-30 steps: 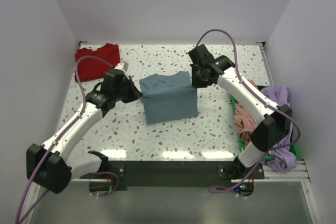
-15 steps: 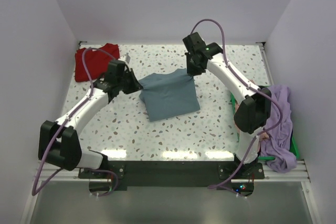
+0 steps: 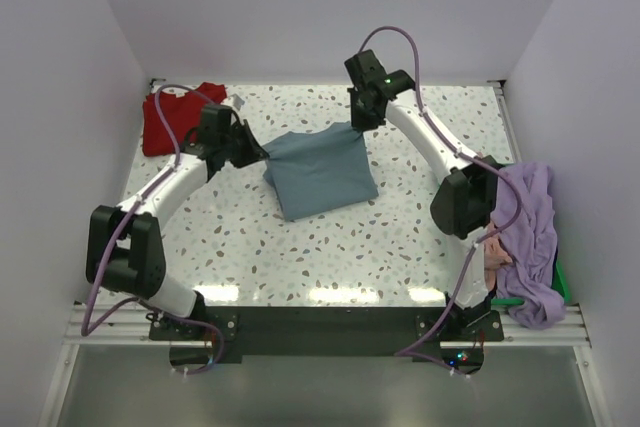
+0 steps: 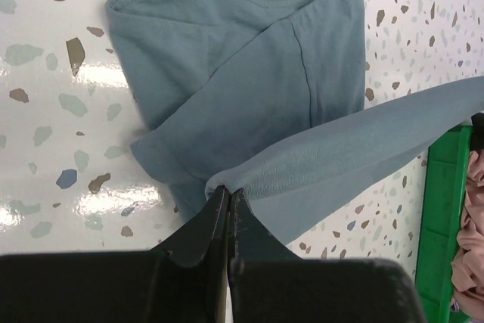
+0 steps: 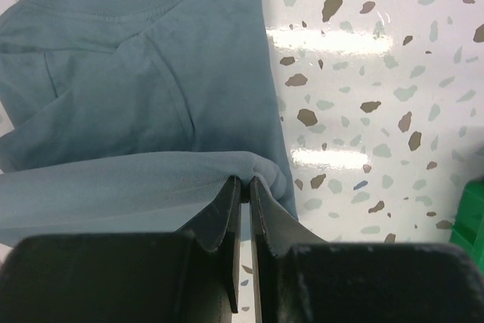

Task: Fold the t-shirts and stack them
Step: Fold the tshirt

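Observation:
The slate-blue t-shirt [image 3: 318, 173] lies partly folded on the table's middle, collar toward the far side. My left gripper [image 3: 258, 154] is shut on its far-left edge [image 4: 249, 179]. My right gripper [image 3: 357, 124] is shut on its far-right edge [image 5: 261, 168]. Both hold that edge lifted and stretched between them over the shirt's lower half. The red t-shirt [image 3: 175, 117] lies bunched at the far left corner. The lavender t-shirt [image 3: 530, 227] and a salmon-pink one [image 3: 493, 257] hang over the green bin at the right.
A green bin [image 3: 556, 277] stands at the table's right edge; it also shows in the left wrist view [image 4: 442, 217]. White walls close in the table on the left, back and right. The table is speckled terrazzo [image 3: 400, 237].
Both grippers have carried the held edge of the slate-blue shirt toward the far side of the table. The shirt now lies flatter and is skewed, its far edge higher on the right.

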Action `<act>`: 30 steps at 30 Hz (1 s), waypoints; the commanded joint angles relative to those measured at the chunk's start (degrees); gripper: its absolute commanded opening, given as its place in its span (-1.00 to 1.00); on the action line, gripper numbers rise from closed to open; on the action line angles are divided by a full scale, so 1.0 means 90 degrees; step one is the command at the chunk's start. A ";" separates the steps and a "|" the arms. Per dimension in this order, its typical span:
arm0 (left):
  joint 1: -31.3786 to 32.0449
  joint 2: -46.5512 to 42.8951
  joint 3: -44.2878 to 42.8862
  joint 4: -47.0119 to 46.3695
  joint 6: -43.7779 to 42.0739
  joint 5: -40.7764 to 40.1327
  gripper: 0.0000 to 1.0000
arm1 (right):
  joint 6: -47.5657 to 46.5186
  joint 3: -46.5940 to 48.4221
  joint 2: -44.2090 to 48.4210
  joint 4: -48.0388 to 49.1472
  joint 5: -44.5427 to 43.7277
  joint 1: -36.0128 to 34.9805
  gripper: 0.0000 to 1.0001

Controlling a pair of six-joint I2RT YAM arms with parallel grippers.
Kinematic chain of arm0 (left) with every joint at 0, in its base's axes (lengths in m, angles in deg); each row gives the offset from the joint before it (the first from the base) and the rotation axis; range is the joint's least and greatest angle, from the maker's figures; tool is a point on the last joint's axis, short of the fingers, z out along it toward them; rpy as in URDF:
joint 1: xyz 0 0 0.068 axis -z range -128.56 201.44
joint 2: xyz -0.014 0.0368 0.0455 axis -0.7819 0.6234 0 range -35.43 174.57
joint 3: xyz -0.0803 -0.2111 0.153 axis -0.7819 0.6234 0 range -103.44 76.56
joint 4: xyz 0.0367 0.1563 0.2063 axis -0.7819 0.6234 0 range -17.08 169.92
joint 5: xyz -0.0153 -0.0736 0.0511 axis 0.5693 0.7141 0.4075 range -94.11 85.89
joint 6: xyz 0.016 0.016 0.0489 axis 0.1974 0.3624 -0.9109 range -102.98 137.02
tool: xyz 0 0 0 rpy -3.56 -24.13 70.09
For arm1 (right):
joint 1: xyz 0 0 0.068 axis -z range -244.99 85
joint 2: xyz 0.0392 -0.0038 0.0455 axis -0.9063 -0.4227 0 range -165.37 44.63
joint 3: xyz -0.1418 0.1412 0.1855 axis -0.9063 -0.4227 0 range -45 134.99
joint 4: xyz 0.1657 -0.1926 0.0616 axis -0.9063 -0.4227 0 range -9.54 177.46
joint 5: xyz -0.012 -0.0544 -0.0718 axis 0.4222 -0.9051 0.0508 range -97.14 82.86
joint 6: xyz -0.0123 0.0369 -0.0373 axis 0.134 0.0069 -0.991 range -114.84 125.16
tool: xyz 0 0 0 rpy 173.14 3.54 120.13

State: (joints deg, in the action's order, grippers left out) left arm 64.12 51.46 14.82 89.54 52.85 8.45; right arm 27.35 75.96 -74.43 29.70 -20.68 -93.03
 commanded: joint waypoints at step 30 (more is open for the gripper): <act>-0.0658 0.1538 -0.1520 -0.1534 -0.0104 -0.0820 0.96 | 0.0006 0.1298 -0.1128 0.1934 0.1172 0.0624 0.64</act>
State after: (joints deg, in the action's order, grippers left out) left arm 58.40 68.77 2.30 80.01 54.36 2.94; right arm 29.01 89.64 -91.20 41.16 -13.21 -87.45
